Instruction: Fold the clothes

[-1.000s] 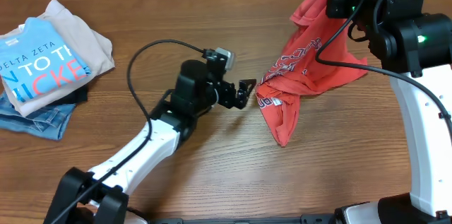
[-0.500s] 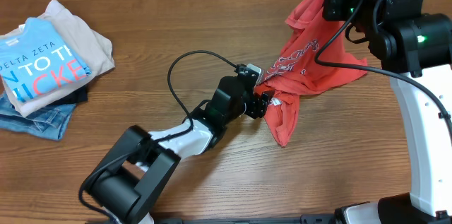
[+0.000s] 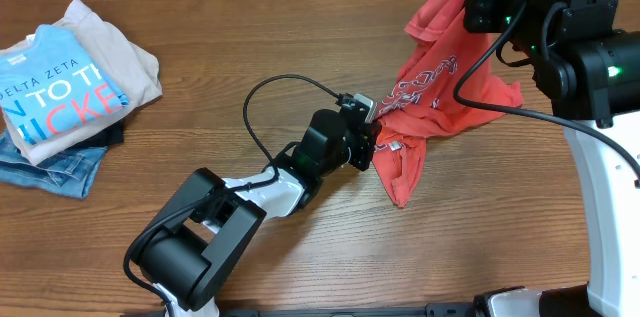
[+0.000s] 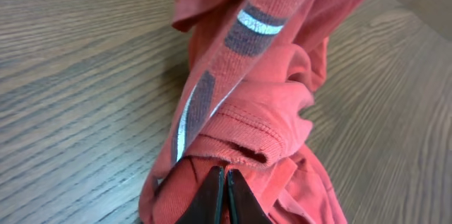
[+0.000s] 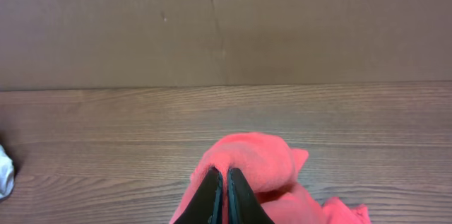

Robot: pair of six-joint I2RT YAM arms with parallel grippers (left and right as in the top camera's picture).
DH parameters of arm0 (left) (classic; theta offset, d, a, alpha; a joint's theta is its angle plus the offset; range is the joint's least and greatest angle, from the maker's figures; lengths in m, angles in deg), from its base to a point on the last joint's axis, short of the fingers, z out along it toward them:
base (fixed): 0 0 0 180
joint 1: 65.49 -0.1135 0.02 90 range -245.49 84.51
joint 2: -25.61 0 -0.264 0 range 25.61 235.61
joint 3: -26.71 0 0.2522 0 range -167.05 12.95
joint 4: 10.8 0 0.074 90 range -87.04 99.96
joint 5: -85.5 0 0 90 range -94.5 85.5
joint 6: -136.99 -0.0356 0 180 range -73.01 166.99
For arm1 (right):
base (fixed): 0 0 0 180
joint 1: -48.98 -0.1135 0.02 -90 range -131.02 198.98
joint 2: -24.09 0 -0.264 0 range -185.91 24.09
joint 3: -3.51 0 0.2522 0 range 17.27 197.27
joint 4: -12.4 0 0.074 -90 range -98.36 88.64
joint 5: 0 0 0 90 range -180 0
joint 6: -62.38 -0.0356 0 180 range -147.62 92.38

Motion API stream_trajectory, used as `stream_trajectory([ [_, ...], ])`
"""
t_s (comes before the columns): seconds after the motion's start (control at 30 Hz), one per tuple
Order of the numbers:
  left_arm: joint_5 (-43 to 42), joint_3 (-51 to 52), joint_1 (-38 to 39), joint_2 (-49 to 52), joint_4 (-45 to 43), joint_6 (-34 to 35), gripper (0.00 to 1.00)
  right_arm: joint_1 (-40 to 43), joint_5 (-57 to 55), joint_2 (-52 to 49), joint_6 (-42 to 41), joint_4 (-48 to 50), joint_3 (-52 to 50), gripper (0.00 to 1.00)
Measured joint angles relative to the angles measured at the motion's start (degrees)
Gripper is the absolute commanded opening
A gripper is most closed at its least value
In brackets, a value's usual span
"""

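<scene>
Light, limp coral T-shirt [image 3: 440, 97] droops at upper right, left gripper [image 4: 224, 176] pinching its lower bunched edge, right gripper [image 5: 219, 176] pinching its top; hemmed edges probably hold best.

White arm links [image 3: 603, 187] with black joints [image 3: 325, 147], looping black cables [image 3: 262, 92], small green lights [image 3: 612, 71], slim black fingers [image 4: 210, 194]

You're in a robot lab, it seems: a cabled left arm [image 3: 255, 189] and right arm [image 3: 590, 67] at a wood-grain desk [image 3: 200, 17], with a plain brown backboard [image 5: 226, 26] (folded garments [image 3: 70, 87] stacked aside).
</scene>
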Motion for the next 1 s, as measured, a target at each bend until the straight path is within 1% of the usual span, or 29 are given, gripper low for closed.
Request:
stream_trajectory([
  [0.13, -1.0, 0.0, -2.0, -1.6, 4.1, 0.0, 0.04, 0.0, -0.2, 0.0, 0.0, -0.1, 0.0, 0.04],
  [0.2, -1.0, 0.1, -3.6, -4.6, 7.8, 0.1, 0.04, 0.0, -1.3, 0.0, 0.0, -0.2, 0.0, 0.04],
  [0.3, -0.3, 0.0, -7.3, -12.0, 15.6, 0.0, 0.04, 0.0, -4.2, 0.0, 0.0, -0.2, 0.0, 0.04],
  [0.37, 0.3, 0.0, -11.5, -18.6, 21.2, 0.0, 0.04, 0.0, -6.5, 0.0, 0.0, -0.3, 0.0, 0.04],
  [0.5, 0.9, -0.1, -20.8, -29.0, 27.8, -0.8, 0.04, 0.2, -10.8, 0.0, -0.2, -1.1, 0.0, 0.04],
  [0.57, 0.7, -0.1, -25.9, -33.7, 29.9, -1.7, 0.04, 1.1, -12.2, 0.0, -1.0, -1.6, 0.0, 0.04],
  [0.7, -0.7, -0.1, -33.2, -41.4, 32.6, -2.8, 0.04, 4.8, -13.6, 0.0, -3.1, -3.3, 0.0, 0.04],
  [0.87, -2.4, -0.2, -37.1, -48.0, 40.0, -3.3, 0.04, 8.9, -14.1, -0.3, -4.7, -5.9, 0.0, 0.04],
  [1.0, -1.8, -0.2, -37.2, -49.0, 46.4, -5.0, 0.04, 9.1, -14.2, -1.3, -5.0, -5.9, -1.3, 0.04],
])
